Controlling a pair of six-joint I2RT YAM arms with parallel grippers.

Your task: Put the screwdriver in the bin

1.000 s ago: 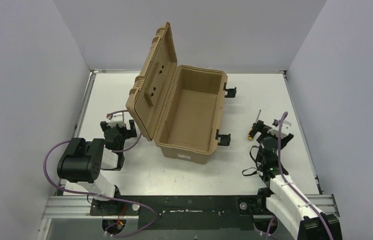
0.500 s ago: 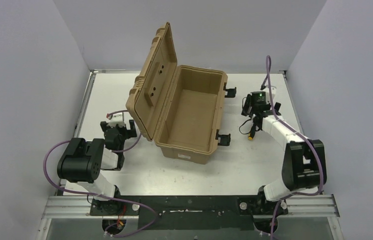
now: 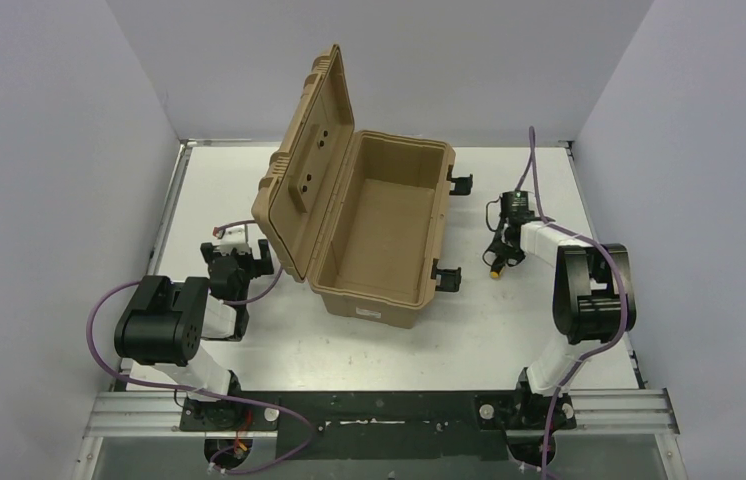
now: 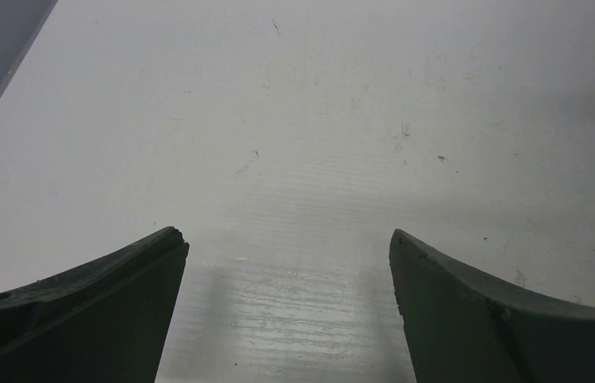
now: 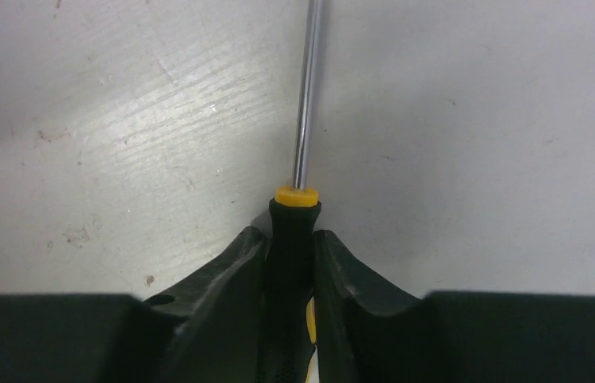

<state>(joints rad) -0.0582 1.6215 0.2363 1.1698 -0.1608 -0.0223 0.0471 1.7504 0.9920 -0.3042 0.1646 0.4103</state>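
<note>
Screwdriver (image 5: pixel 295 211): black-yellow handle, silver shaft.

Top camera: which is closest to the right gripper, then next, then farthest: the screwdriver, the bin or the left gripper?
1. The screwdriver: held in the right gripper's jaws.
2. The bin: in the middle, to its left.
3. The left gripper: far left, beyond the bin.

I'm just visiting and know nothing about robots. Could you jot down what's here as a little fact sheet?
Bin: lid open, nothing visible inside
Screwdriver: outside the bin, to its right
Right end effector: shut on the screwdriver's handle
Left end effector: open, holding nothing, over bare table
</note>
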